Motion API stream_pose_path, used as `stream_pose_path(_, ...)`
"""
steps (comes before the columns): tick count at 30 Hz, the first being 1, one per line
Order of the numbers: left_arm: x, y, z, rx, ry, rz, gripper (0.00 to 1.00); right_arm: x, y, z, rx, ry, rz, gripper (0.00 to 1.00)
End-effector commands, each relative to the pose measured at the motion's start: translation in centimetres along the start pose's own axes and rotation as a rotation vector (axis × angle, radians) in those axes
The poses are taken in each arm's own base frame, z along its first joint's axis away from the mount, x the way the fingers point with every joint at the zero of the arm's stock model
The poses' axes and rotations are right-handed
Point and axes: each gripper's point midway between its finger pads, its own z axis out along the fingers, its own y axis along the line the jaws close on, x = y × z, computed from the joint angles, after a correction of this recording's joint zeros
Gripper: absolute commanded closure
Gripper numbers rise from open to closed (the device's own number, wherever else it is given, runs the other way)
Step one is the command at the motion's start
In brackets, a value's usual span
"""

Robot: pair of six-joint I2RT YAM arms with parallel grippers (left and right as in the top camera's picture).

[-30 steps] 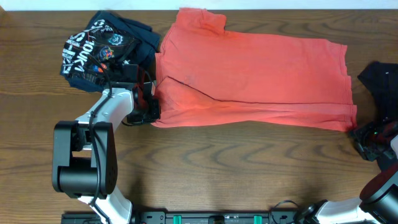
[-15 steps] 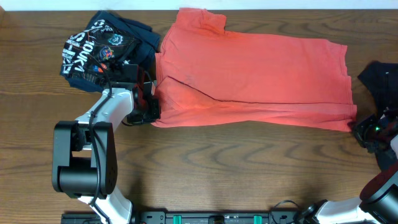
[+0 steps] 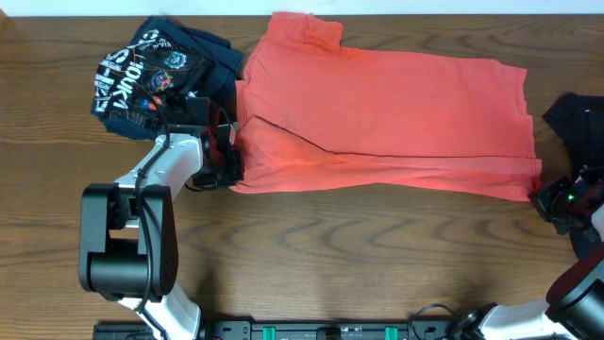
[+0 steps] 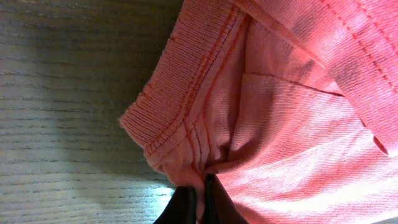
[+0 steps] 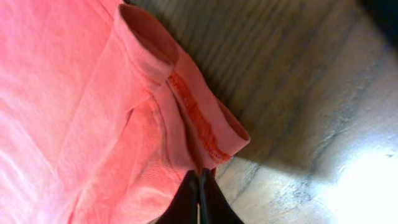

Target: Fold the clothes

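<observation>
- Far left, the navy printed garment [image 3: 156, 74] lies bunched near the back edge of the table [image 3: 330, 255]. It sits just behind your left arm and is not part of this move.
- Your left gripper [image 3: 229, 162] is closed tight on the near left corner of the coral-red T-shirt [image 3: 377, 113]. In the wrist view its fingertips [image 4: 186, 202] pinch gathered fabric just below a stitched, ribbed edge.
- The T-shirt lies flat across the middle of the table, its long axis running left to right. The sleeve end is at the left and the straight hem at the right. From both grippers its body stretches away toward the far side.
- Your right gripper [image 3: 547, 201] is closed on the near right corner at the hem, with the fingers [image 5: 189, 190] nipping the doubled red edge.
- So each arm has the end nearest to it, and the near long edge is spanned between them. Judging by that, you'd best lift both ends together and carry them away from you, across the long axis.
- Far right, the black garment [image 3: 578, 121] lies just behind the right gripper; mind it doesn't snag.
</observation>
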Motion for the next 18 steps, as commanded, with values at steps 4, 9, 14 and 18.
stream_pose_path(4, 0.2, 0.5, 0.4, -0.017, 0.019, -0.010, 0.94, -1.0, 0.2, -1.0, -0.024, -0.029, 0.041, 0.99)
stream_pose_path(9, -0.2, 1.0, -0.8, -0.018, 0.011, -0.032, 0.94, -3.6, 0.0, -3.2, -0.022, -0.075, 0.087, 0.99)
stream_pose_path(14, -1.2, 2.1, -2.6, -0.016, -0.041, -0.068, 0.94, -4.7, -0.8, -4.8, 0.073, -0.082, 0.072, 0.99)
stream_pose_path(18, -1.5, 2.8, -3.2, -0.017, -0.062, -0.088, 0.94, -4.1, -1.3, -4.9, 0.113, -0.060, 0.076, 0.99)
